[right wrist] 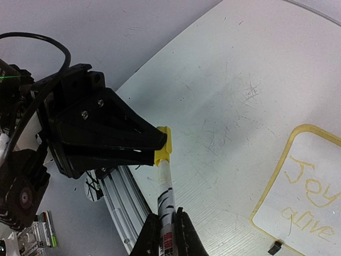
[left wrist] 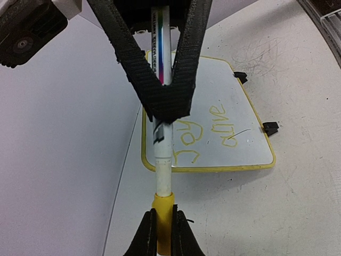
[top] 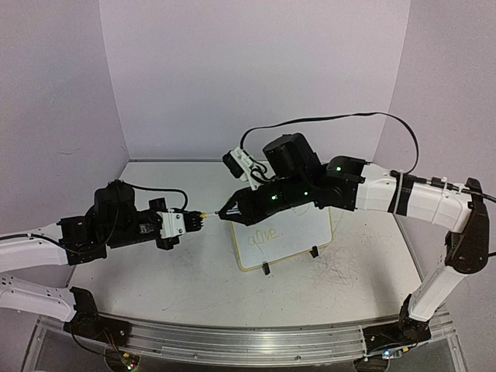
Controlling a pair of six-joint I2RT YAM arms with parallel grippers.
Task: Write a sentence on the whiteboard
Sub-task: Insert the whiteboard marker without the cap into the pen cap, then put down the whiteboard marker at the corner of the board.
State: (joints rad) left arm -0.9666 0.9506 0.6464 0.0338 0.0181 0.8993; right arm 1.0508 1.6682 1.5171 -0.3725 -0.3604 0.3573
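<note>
The pen (top: 211, 216), clamped by the right gripper (top: 226, 213) and its yellow cap (left wrist: 162, 213) pinched by the left gripper (top: 186, 221), was held along 9-to-3, whiteboard (top: 310, 229) at 4 o'clock

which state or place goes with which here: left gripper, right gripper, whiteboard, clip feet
1 left gripper
2 right gripper
3 whiteboard
4 clip feet

A small, black, at the board's rim
B shut on the white pen barrel
C bears yellow-green writing
D shut on the yellow pen cap

Pairs: 1-D, 2-B, 3-C, 4-A
</note>
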